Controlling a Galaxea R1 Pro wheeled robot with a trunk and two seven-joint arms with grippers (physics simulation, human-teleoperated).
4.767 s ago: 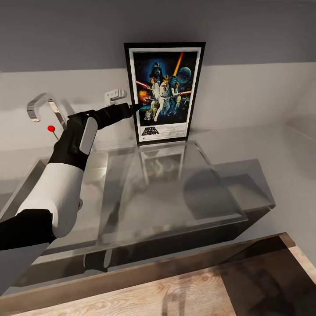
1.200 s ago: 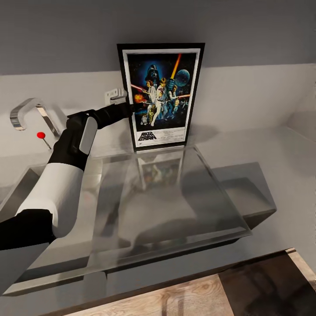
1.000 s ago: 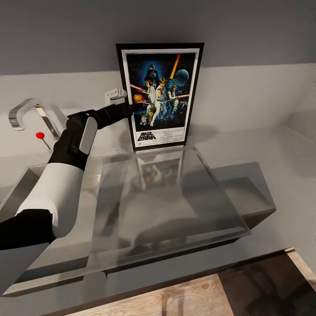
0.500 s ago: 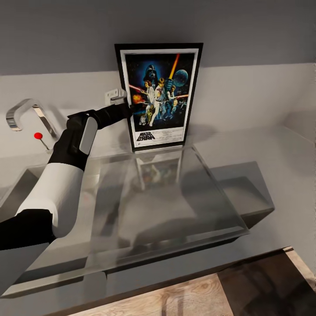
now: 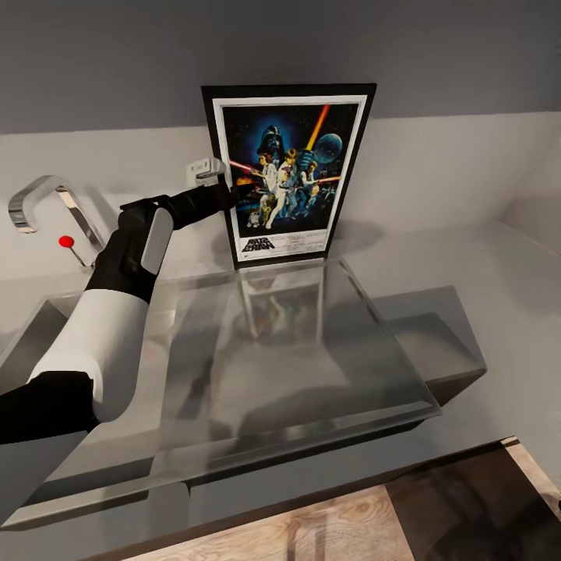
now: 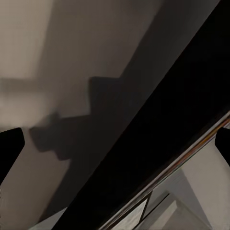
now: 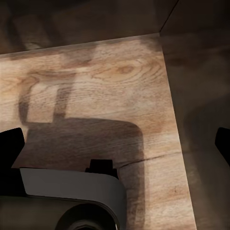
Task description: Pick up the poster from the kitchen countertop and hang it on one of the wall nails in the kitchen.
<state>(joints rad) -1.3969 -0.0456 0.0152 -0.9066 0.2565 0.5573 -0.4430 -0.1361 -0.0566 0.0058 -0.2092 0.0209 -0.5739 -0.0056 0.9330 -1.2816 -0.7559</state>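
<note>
The poster (image 5: 285,175) stands upright at the back of the grey kitchen countertop (image 5: 312,351), against the wall, its top leaning out a little. My left gripper (image 5: 229,190) reaches to its left edge at mid height. In the left wrist view the left gripper (image 6: 115,148) is open, fingertips (image 6: 10,146) far apart, and the poster's black frame (image 6: 158,143) runs diagonally between them. The right gripper (image 7: 115,143) hangs open over pale wood floor (image 7: 96,81).
A steel sink (image 5: 31,335) with a curved faucet (image 5: 35,204) and a red knob (image 5: 66,241) lies left of my arm. A small white fitting (image 5: 204,167) sits on the wall just left of the poster. The countertop's front edge (image 5: 312,460) drops to dark cabinets.
The poster has tipped in the last half second: its top now looks wider and sits further right. My left arm has held its place. Earlier, the view drifted slightly.
</note>
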